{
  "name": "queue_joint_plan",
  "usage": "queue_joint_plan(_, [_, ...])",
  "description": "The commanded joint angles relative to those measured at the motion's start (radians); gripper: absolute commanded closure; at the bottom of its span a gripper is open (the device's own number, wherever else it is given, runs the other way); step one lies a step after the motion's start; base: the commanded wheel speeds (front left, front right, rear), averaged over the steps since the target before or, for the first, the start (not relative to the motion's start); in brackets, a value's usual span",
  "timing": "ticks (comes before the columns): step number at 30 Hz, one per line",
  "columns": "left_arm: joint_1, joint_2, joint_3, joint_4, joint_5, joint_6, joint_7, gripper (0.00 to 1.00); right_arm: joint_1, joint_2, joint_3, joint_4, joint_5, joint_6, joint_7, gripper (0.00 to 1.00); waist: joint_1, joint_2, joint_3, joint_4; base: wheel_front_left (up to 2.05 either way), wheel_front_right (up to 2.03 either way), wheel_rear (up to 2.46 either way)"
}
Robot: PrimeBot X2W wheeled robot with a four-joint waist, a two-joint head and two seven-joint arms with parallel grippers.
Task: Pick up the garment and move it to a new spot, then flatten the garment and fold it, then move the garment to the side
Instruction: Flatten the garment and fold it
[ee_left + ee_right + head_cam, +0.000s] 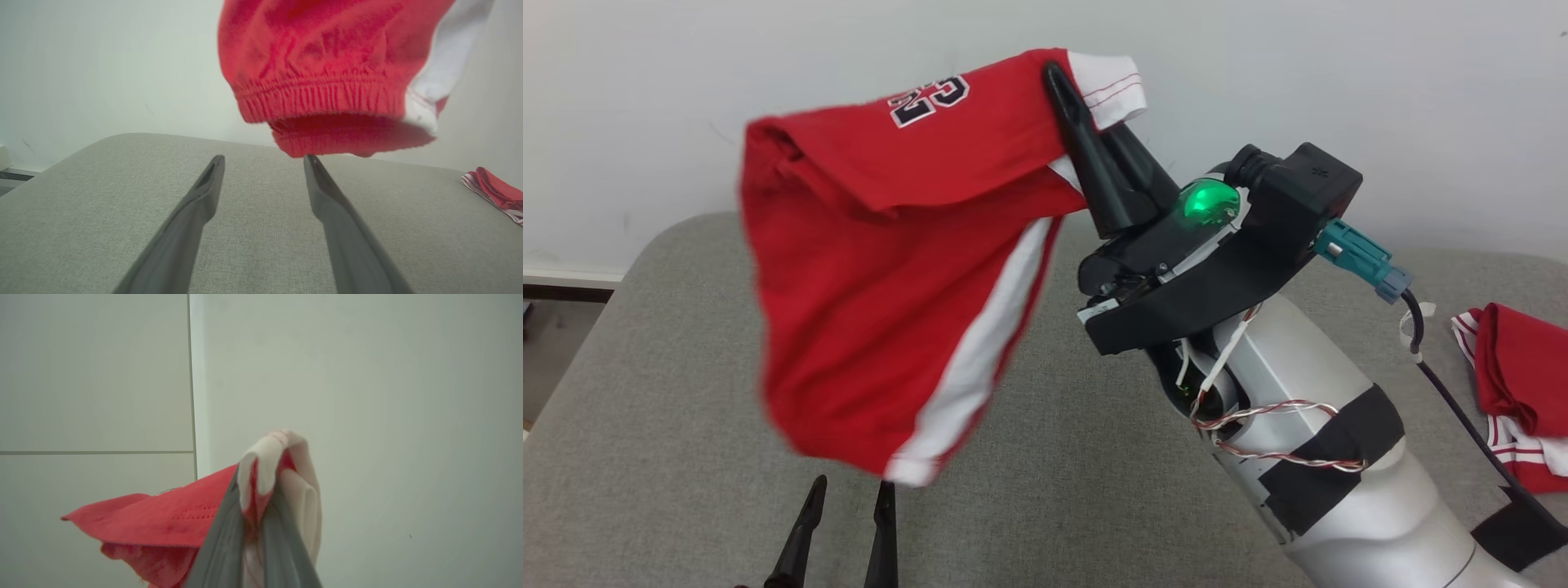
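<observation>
Your robot's right hand (1072, 91) has long black pointed fingers (1086, 163). At their base glows a green light (1207, 202). Beside the light is a black camera block (1303, 192) with a teal plug (1360, 257). Below the light, the silver forearm (1307, 384) wears black tape (1339, 457) and twisted red-white wires (1258, 425).

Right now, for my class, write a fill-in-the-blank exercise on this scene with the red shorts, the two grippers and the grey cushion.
1. The right gripper holds the red shorts ____ the grey cushion.
2. The left gripper stands ____, holding nothing.
3. The stripe down the shorts' side is ____.
4. A second red garment lies on the cushion to the robot's ____.
Missing words: above; open; white; right.
</observation>
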Motion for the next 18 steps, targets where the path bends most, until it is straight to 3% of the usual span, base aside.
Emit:
queue_joint_plan(1, [0.015,-0.001,-0.002,-0.003,0.01,0.003,-0.003,0.0,0.012,-0.015,-0.009,0.021,-0.011,-0.003,0.001,1.0,0.0002,0.0,-0.002,-0.001,0.0,0.0,0.0])
queue_joint_plan(13, [0.025,-0.001,-0.002,-0.014,-0.003,0.008,-0.003,0.0,0.274,-0.134,-0.134,0.466,0.067,-0.003,0.007,1.0,0.0002,0.0,0.013,-0.031,0.0,0.0,0.0])
queue_joint_plan(18, [0.008,-0.001,-0.007,-0.008,0.003,-0.002,-0.003,0.0,0.299,-0.152,-0.254,0.55,0.043,-0.003,-0.002,1.0,0.0002,0.0,0.027,-0.053,0.0,0.0,0.0])
